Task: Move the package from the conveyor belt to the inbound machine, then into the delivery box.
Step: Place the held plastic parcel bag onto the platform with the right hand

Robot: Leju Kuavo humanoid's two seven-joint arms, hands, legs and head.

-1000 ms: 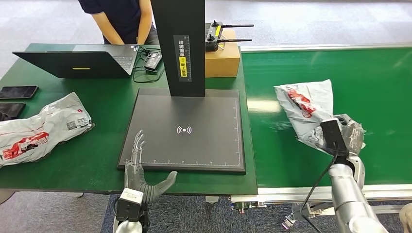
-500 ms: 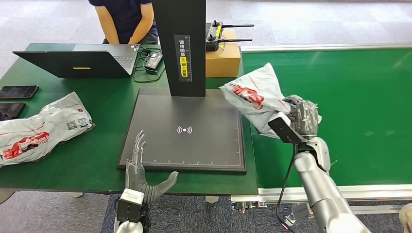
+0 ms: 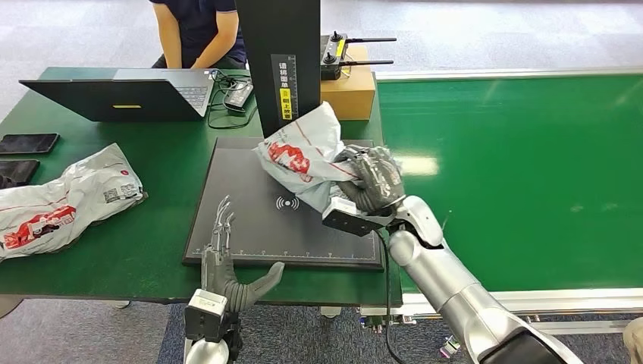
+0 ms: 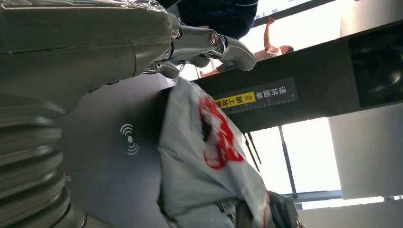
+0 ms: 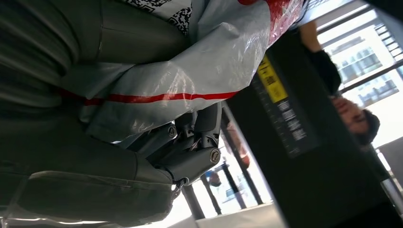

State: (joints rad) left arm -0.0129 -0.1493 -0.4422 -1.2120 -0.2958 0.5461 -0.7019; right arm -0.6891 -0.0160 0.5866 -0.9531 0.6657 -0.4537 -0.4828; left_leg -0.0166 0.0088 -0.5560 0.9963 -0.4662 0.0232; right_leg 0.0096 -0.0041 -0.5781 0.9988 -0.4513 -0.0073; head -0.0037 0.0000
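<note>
now my right hand (image 3: 369,182), fingers wrapped tight around the package (image 3: 301,152), has swung it off the conveyor belt (image 3: 523,167) and over the inbound machine (image 3: 250,197) plate, above the scan mark. my left hand (image 3: 227,269) waits open at the plate's near edge. lowering it comes next, i reckon.
</note>
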